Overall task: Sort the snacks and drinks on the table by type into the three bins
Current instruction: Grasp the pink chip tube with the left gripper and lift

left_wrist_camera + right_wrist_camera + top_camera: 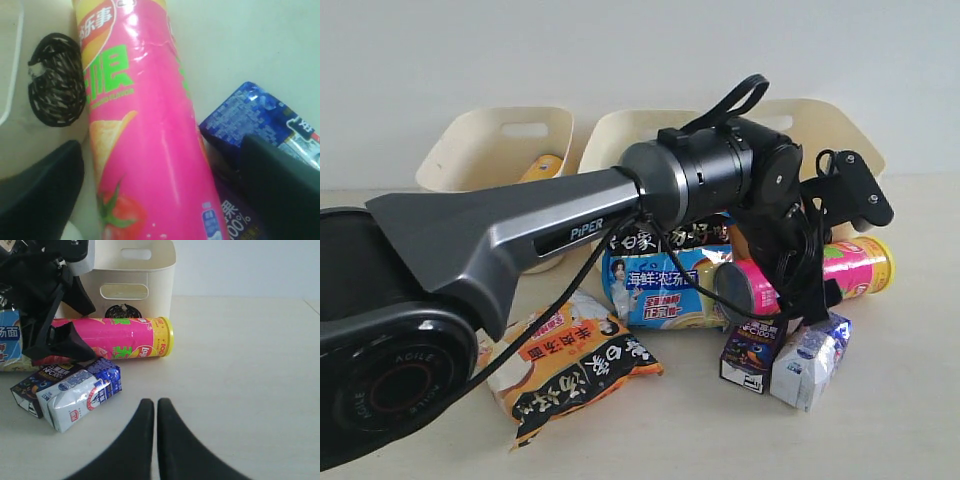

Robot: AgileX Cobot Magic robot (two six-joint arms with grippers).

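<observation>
Left gripper (160,150): fingers spread astride the pink tube (140,100), a gap showing on each side. The tube lies on its side on the table (240,350).
Purple carton (25,387), white-and-blue carton (80,400): touching each other, just beside the tube.
Circle-marked bin (150,270): just beyond the tube.
Blue packet (655,285), orange packet (575,365): back toward the arm's base.
Yellow tube (542,167): inside the farthest bin (470,150).
Right gripper (154,440): fingers pressed together, held well away from the cartons.
</observation>
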